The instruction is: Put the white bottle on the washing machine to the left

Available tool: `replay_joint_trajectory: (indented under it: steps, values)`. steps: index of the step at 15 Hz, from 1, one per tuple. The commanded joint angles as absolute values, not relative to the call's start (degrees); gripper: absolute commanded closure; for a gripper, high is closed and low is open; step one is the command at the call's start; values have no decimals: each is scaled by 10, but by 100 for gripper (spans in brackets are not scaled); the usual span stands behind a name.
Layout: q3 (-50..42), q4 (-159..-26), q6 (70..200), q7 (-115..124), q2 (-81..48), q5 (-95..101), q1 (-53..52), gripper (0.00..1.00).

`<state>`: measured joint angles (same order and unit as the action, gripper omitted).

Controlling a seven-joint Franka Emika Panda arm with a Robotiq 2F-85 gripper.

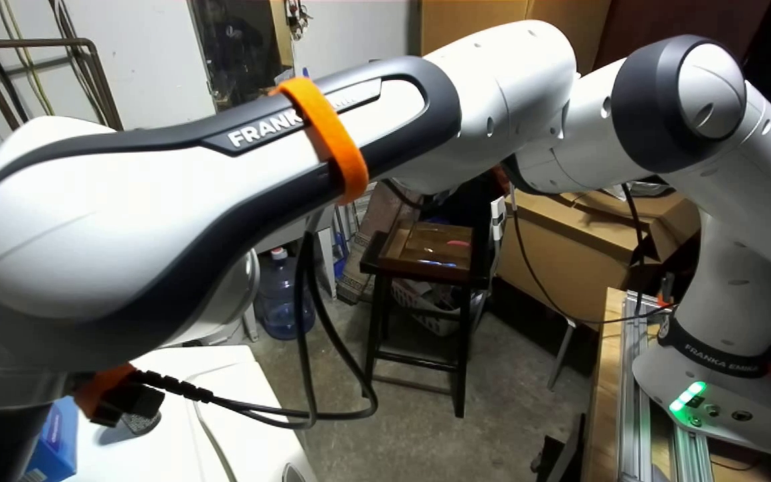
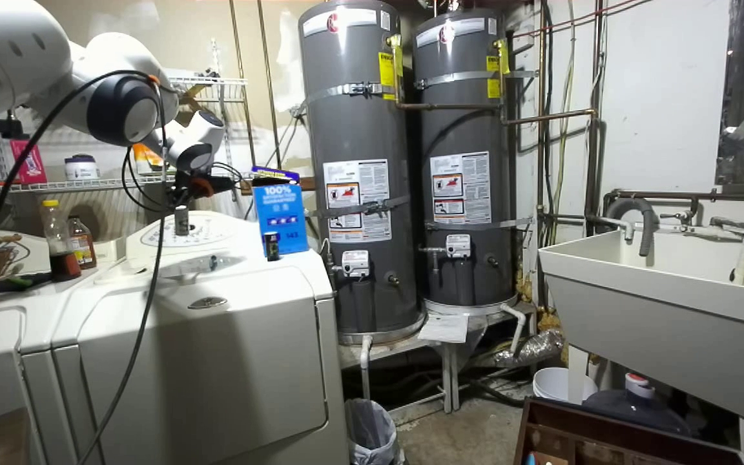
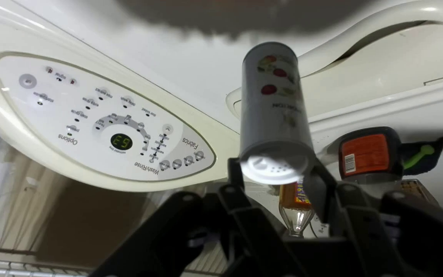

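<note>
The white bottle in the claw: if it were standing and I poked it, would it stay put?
Perhaps not: the white bottle is taller than wide, so a high poke could tip it. Its round sides suggest it would then roll. The cap shows small holes, so loose contents might sprinkle out.

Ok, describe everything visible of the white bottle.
The white bottle is a pale cylinder printed with red and green pictures, its plastic-looking white lid dotted with apparent holes. The jaws grip it at the lid end. An exterior view shows it roughly upright, partly hiding the control panel; whether its base touches anything is unclear.
</note>
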<state>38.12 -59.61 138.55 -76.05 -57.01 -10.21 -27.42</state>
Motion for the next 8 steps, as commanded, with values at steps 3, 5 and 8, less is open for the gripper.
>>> replay_joint_trajectory:
  steps: [3,5,8]
  values:
    - [369,-507,1278,-718,-617,-110,-296,81]
    - [355,-487,1241,-698,-622,-102,-311,81]
    - [337,-456,1203,-682,-631,-97,-338,81]
